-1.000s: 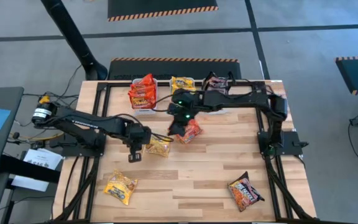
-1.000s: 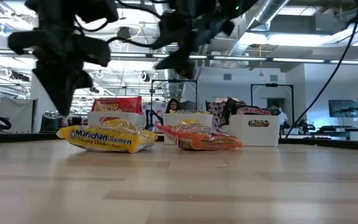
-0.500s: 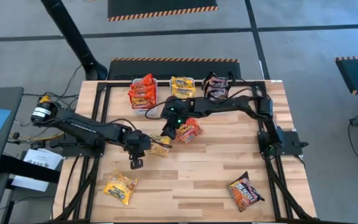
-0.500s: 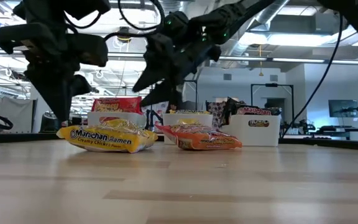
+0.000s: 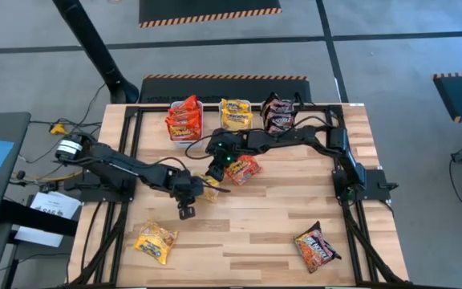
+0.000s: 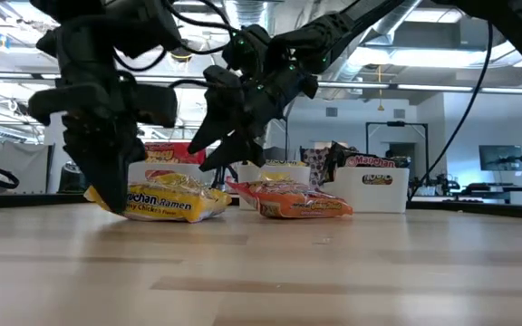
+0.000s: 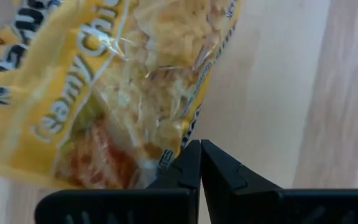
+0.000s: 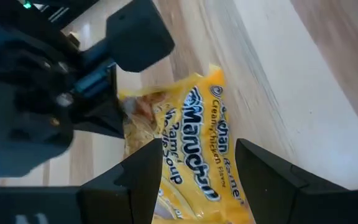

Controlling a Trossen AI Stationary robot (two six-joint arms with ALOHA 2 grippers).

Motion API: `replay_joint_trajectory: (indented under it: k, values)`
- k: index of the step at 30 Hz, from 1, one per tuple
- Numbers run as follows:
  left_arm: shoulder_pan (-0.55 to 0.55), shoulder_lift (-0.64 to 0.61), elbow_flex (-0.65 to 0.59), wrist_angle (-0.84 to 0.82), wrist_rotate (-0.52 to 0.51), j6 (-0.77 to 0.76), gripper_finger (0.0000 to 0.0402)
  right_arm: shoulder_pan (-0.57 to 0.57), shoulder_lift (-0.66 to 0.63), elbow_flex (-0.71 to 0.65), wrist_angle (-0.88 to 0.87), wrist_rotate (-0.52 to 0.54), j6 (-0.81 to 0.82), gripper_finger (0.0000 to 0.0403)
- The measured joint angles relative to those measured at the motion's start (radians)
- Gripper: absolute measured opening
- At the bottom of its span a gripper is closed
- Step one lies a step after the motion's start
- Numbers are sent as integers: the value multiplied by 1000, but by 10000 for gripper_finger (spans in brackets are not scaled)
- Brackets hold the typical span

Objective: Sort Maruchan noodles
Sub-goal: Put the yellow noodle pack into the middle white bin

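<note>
My right gripper (image 8: pixel 194 165) hangs with its fingers spread wide and nothing between them, poised just above the yellow Creamy Chicken packet (image 5: pixel 208 189) in the middle of the table (image 5: pixel 255 225). In the right wrist view the packet (image 8: pixel 188 155) lies directly under the gap between my two fingers. My left gripper (image 7: pixel 200 163) is fully closed, fingertips pressed together and holding nothing, sitting right at the edge of that same yellow packet (image 7: pixel 110 87); from the low view I see it down close to the table at the packet's end (image 6: pixel 166 201). Just beside the yellow packet lies a red-orange packet (image 5: pixel 243 168), flat on the wood. Nearer the front edge I have another yellow packet (image 5: pixel 156 242) on the left side and a dark packet (image 5: pixel 318 246) on the right side, well apart from each other. At the far edge stand three white tubs: the left tub (image 5: pixel 184 136) holds red packets (image 5: pixel 184 118), the middle tub yellow packets (image 5: pixel 236 113), and the right tub dark packets (image 5: pixel 279 112)
</note>
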Motion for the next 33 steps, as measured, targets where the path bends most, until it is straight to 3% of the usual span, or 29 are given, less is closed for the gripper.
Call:
replay_joint_trajectory:
  k: [8,16,27,33]
  values:
    - [16,53,3,16,-21,11,0,31,0,2,-57,85,-26,228]
    - [61,55,1,40,-4,88,0,54,0,2,-124,105,-10,228]
    - [101,62,-2,192,-11,141,0,86,0,2,-131,112,20,228]
    - [104,61,-2,173,-7,141,0,86,0,2,-163,174,57,228]
